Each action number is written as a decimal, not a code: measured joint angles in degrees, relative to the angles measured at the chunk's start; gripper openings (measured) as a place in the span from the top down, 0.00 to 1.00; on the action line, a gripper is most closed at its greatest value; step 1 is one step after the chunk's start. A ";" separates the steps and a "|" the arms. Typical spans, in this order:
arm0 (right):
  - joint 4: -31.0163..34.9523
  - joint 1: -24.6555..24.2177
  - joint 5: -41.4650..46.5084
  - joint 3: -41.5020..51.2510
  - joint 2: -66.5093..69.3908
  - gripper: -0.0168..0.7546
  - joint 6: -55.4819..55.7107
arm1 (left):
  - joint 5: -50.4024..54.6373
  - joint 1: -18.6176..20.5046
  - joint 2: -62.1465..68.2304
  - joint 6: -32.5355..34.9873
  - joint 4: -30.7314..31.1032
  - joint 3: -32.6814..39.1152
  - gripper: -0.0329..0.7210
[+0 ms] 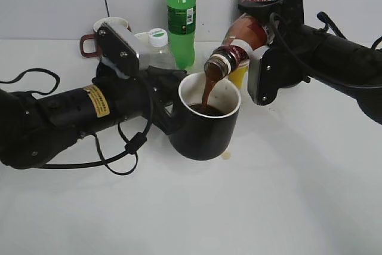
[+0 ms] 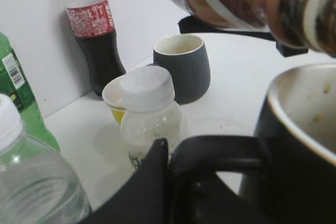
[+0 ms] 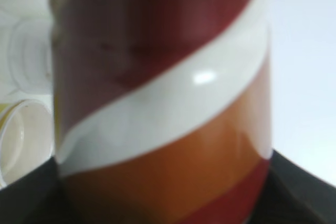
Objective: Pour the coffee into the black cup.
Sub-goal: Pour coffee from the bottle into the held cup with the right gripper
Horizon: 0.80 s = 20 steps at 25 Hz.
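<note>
Soft, even light fell from above, leaving faint shadows on the tabletop (image 1: 268,207) beneath the black cup (image 1: 206,132). The coffee bottle (image 3: 163,98) was blurred close up, a small glare spot on its white band.

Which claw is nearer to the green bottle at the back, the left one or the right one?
Left. The left claw holds the black cup by its handle, just below the green bottle. The right claw grips the tilted coffee bottle, further off to the bottle's right.
</note>
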 joint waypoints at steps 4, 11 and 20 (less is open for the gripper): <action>0.00 0.00 -0.36 0.00 0.00 0.33 -1.45 | 0.38 0.00 0.00 -0.06 0.37 0.00 0.91; 0.01 0.00 -1.49 0.00 0.00 0.33 -4.95 | 0.38 0.00 0.00 -0.43 1.37 0.00 0.91; 0.22 0.00 -2.17 0.00 0.00 0.33 -8.52 | 0.54 0.00 0.00 -0.43 1.48 0.00 0.91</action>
